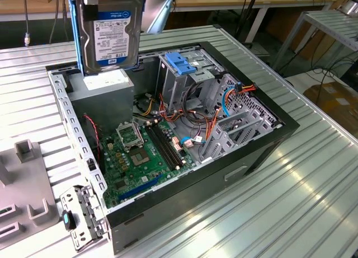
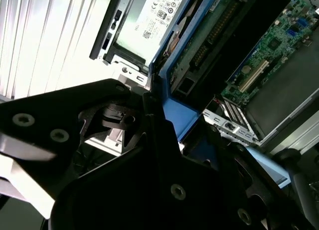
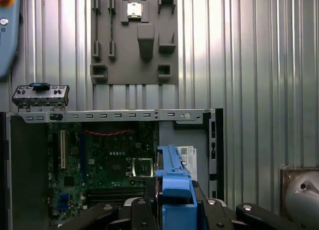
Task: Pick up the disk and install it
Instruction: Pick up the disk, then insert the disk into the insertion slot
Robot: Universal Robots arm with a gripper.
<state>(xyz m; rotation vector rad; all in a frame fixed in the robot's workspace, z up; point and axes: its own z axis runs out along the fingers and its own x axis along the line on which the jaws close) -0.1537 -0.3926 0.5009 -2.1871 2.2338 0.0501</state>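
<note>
1. The gripper (image 3: 174, 212) is clamped tight on the disk (image 1: 109, 31). Its black fingers (image 3: 147, 210) press on each side of the blue rail (the first wrist view shows this best).
2. The disk hangs straight down from the gripper, up in the air. Its white sticker faces the exterior view.
3. Below the gripper sits the open computer case (image 1: 263, 151). It rests on a ribbed metal table (image 1: 313, 202). The disk is not in the case yet.
4. Right under the disk is a grey metal box (image 1: 106, 87), in a corner of the case.
5. A green board (image 1: 145, 151) lies flat on the case floor, below the gripper and off to one side.
6. A light-blue bracket (image 1: 180, 63) sits on top of the metal cage inside the case, apart from the disk.
7. A grey tray with pegs (image 3: 132, 40) lies on the table outside the case, well away from the gripper.
</note>
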